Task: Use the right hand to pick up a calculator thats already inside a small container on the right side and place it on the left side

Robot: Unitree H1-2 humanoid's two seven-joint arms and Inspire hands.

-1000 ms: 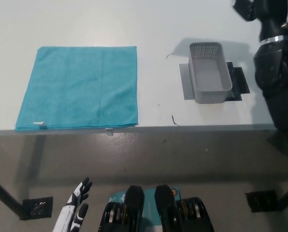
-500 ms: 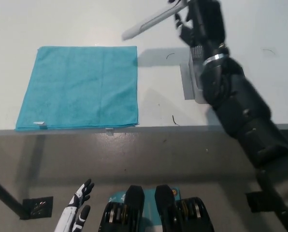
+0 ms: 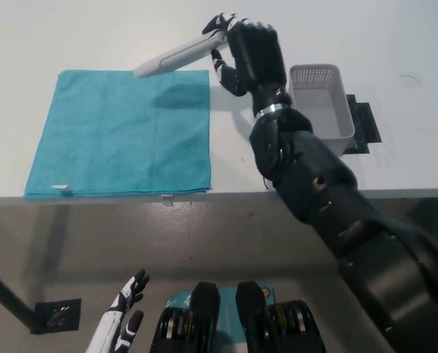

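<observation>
A white table [image 3: 94, 37] carries a teal cloth [image 3: 120, 132] at left and a grey basket [image 3: 323, 103] at right.

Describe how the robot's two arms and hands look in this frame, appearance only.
The right hand is glossy black with some white on its fingers. A thin silver ring circles the wrist, and behind it the bulky black arm widens in rounded, segmented shells toward the lower right. The left hand at the bottom left is white with black fingers. No cables are visible.
</observation>
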